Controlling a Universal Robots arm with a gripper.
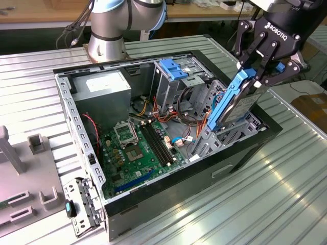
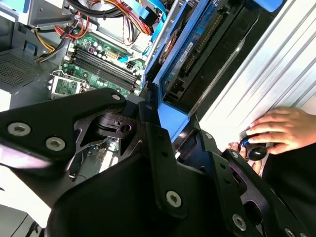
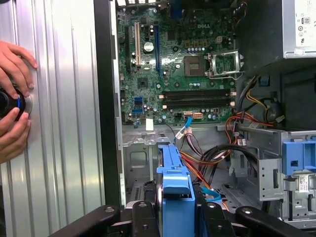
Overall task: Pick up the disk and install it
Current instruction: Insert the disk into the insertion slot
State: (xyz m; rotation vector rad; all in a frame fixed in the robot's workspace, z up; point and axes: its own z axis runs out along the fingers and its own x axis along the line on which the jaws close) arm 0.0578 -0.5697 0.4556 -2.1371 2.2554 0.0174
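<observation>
Presently the gripper (image 1: 257, 76) is clenched on the disk (image 1: 239, 109), held tilted with its lower end inside the computer case (image 1: 204, 176) at the edge on the exterior view's right. Judgement: square the blue frame (image 1: 225, 104) to the bay (image 1: 248, 127), keep clear of the orange cables (image 3: 195, 165), seat gently.

Bright even light, glare on ribbed metal table (image 1: 294, 199), soft shadows

Flat rectangular silver metal disk (image 1: 235, 105), blue plastic side frame: steeply tilted on edge, upper end clamped in black claw (image 1: 259, 75), lower end inside open computer case (image 1: 230, 164).
</observation>
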